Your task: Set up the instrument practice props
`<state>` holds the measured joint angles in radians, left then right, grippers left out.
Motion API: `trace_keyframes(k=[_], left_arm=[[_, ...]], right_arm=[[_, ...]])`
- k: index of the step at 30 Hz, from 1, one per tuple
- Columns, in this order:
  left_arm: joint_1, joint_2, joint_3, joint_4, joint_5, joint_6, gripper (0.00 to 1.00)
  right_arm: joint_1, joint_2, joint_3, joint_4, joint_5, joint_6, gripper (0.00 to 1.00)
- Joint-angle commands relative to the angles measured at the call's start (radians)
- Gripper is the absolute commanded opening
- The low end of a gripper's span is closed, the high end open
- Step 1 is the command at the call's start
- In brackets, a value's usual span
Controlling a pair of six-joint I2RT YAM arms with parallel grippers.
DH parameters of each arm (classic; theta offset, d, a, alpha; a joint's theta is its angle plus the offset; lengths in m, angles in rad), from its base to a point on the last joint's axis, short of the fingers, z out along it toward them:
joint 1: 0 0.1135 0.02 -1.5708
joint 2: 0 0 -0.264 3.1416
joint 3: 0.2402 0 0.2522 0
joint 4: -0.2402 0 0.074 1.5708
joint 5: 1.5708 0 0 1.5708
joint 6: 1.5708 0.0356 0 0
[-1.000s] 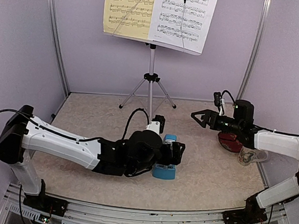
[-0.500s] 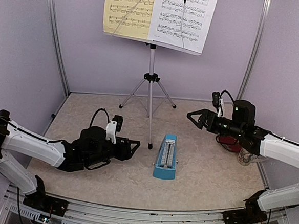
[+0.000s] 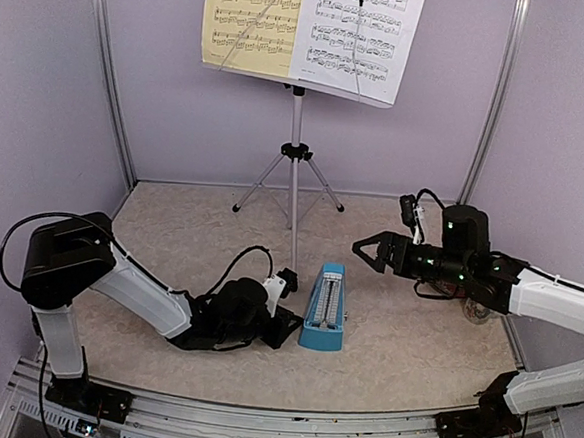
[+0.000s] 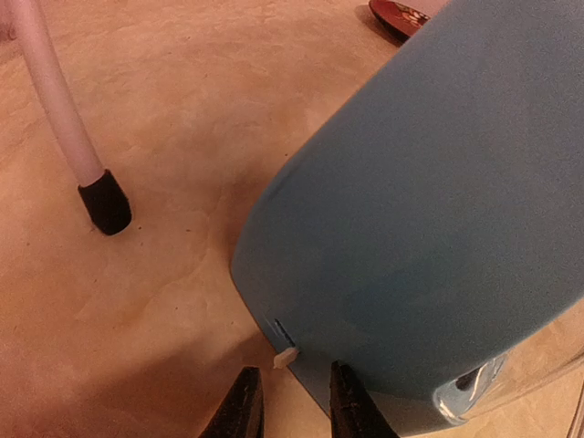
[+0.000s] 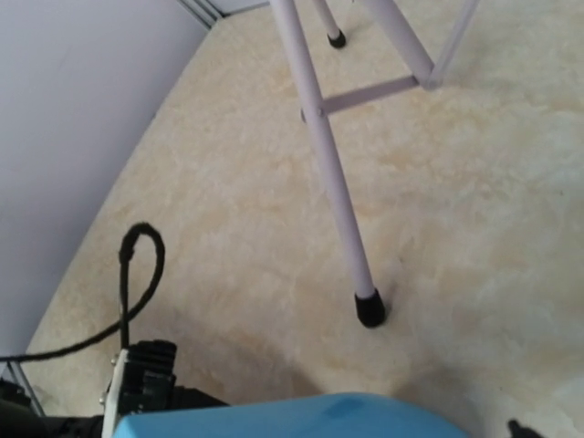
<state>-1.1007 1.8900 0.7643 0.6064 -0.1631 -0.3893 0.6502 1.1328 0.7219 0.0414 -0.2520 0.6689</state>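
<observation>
**Sliding back toward the metronome (image 3: 324, 306)**

Since half a second ago my left pincer (image 3: 285, 324) is swinging rightward again, low over the table (image 3: 170, 241). Its fingers (image 4: 245, 412) are sitting a narrow gap apart, gripping nothing, just beside the blue base. My right pincer (image 3: 362, 252) is hovering spread wide and empty, up to the right. Behind, the music stand (image 3: 293, 169) is carrying the yellow sheet (image 3: 251, 21) and white sheet (image 3: 357, 33).

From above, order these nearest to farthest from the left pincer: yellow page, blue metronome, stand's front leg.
1. Blue metronome, right beside the left pincer.
2. Stand's front leg, its foot just beyond.
3. Yellow page, up high at the back.
</observation>
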Motion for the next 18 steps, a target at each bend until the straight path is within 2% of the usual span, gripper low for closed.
trace_keyframes(k=[1, 11, 15, 18], left_arm=[[-0.021, 0.041, 0.061, 0.009, 0.103, 0.096, 0.26], [-0.051, 0.114, 0.147, 0.063, 0.256, 0.158, 0.25], [-0.053, 0.129, 0.166, 0.097, 0.276, 0.182, 0.31], [-0.044, 0.078, 0.097, 0.149, 0.24, 0.248, 0.39]], right_arm=[[0.021, -0.001, 0.03, -0.045, 0.008, -0.039, 1.0], [0.025, -0.056, 0.033, -0.072, 0.011, -0.078, 1.0], [0.03, -0.066, 0.034, -0.098, 0.014, -0.105, 1.0], [0.04, -0.056, 0.041, -0.116, 0.004, -0.133, 1.0]])
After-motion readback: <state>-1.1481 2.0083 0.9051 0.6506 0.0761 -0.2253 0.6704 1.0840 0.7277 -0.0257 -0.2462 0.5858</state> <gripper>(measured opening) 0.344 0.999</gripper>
